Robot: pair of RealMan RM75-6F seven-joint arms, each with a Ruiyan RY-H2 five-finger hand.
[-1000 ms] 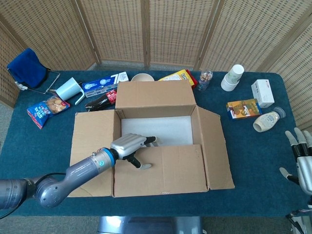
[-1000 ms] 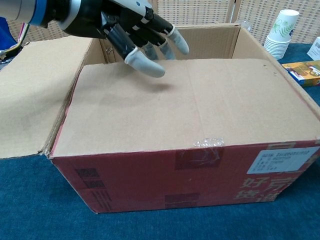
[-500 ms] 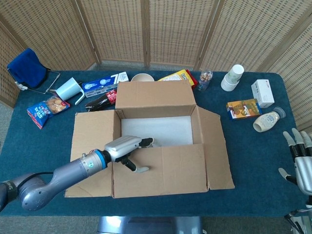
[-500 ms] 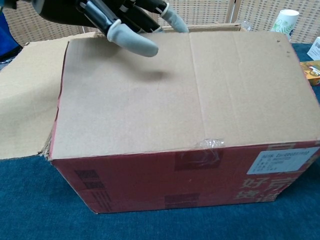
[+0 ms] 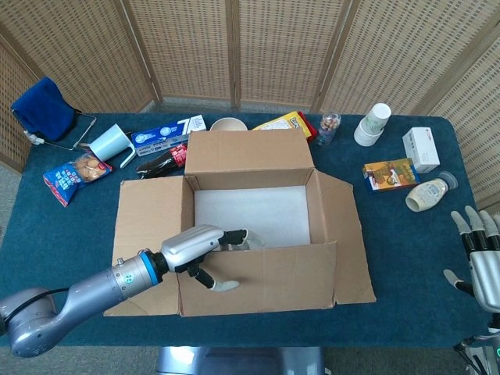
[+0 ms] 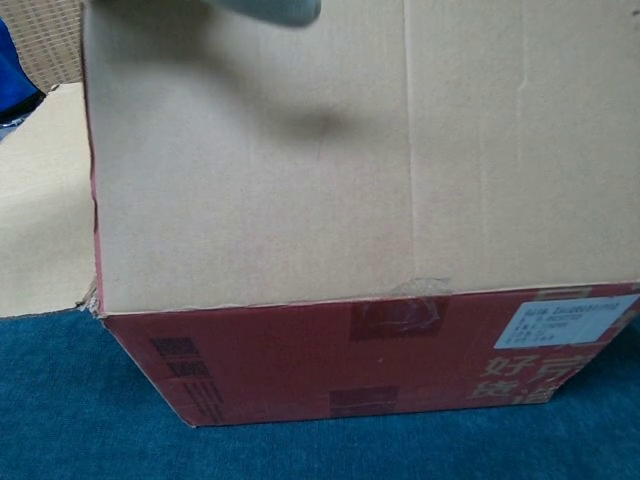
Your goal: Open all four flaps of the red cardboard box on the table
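Near flap (image 5: 266, 273) of red cardboard box (image 6: 360, 370) now tipped up steeper than 0.5 s ago, filling most of chest view (earlier lay lower, far wall still visible). Left hand (image 5: 205, 251) at flap's top edge near box's left corner, fingers (image 5: 244, 237) hooked over into box, thumb on outer face. Right hand (image 5: 478, 254) well right of box, fingers spread, holding nothing. Box mid-table; other three flaps folded out. White label (image 6: 570, 322) on box front, print too small; pale Chinese chars below, unreadable.
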